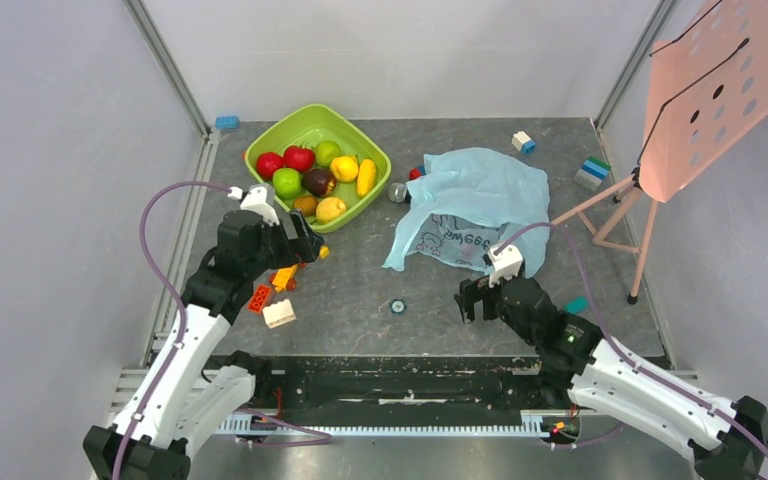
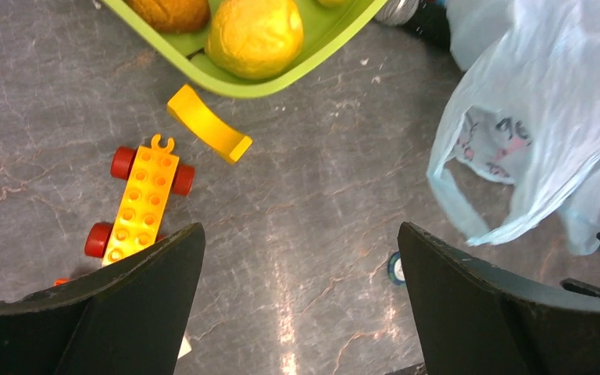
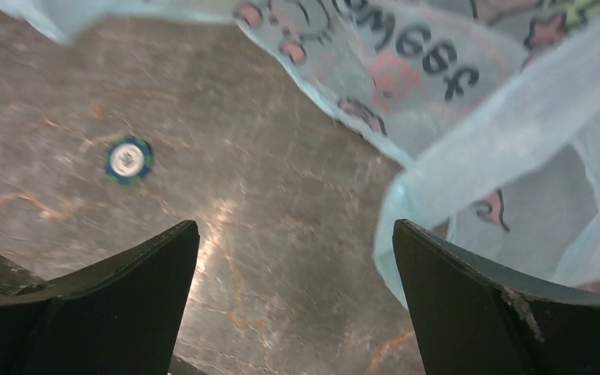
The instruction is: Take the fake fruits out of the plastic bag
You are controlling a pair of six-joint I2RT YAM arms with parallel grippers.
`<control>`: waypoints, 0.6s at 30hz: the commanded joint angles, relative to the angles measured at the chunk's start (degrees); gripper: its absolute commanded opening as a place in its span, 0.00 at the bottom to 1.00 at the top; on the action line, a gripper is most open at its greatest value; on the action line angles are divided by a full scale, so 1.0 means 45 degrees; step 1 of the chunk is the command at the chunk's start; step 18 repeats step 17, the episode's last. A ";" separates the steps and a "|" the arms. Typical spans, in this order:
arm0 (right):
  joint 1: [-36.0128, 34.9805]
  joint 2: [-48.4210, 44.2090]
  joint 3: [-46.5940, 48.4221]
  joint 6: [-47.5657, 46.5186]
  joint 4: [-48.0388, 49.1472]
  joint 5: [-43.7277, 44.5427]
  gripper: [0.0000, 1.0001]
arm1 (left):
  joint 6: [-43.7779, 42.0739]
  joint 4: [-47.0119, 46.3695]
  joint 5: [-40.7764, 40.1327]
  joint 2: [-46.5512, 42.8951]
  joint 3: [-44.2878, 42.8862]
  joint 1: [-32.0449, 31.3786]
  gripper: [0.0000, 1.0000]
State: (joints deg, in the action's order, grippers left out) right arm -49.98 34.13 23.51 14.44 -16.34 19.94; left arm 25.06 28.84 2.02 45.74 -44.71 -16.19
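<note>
Here the crinkled pale-blue plastic bag (image 1: 475, 200) lies slack while left fingers (image 2: 117, 312) and right fingers (image 3: 484, 305) gape wide, empty.

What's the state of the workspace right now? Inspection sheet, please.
Surface: grey table, marbled, some glare.
Job's things: fake fruits sit in the green bowl; plastic bag lies crumpled right of it, contents cannot be told.
Clutter: building blocks beside the left arm and along the back; small disc mid-table.
Grippers: left gripper and right gripper, jaws open, empty.
Cables: a purple cable loops off each arm.
Surroundings: pink perforated panel on a stand, right.
</note>
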 commanded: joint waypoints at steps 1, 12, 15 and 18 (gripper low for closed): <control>0.0017 -0.1070 -0.1453 0.0983 0.1431 0.1027 0.98 | -0.1143 0.0413 0.0216 0.0149 0.0112 0.0062 1.00; 0.0021 -0.1964 -0.2428 0.0927 0.1778 0.1536 0.98 | -0.1525 0.0935 0.0077 0.0399 0.0267 0.0045 1.00; 0.0027 -0.1809 -0.2300 0.0951 0.1677 0.1363 0.98 | -0.1564 0.1020 0.0115 0.0460 0.0278 0.0043 1.00; 0.0031 -0.1762 -0.2232 0.0965 0.1667 0.1245 0.98 | -0.1546 0.1053 0.0078 0.0412 0.0173 0.0052 1.00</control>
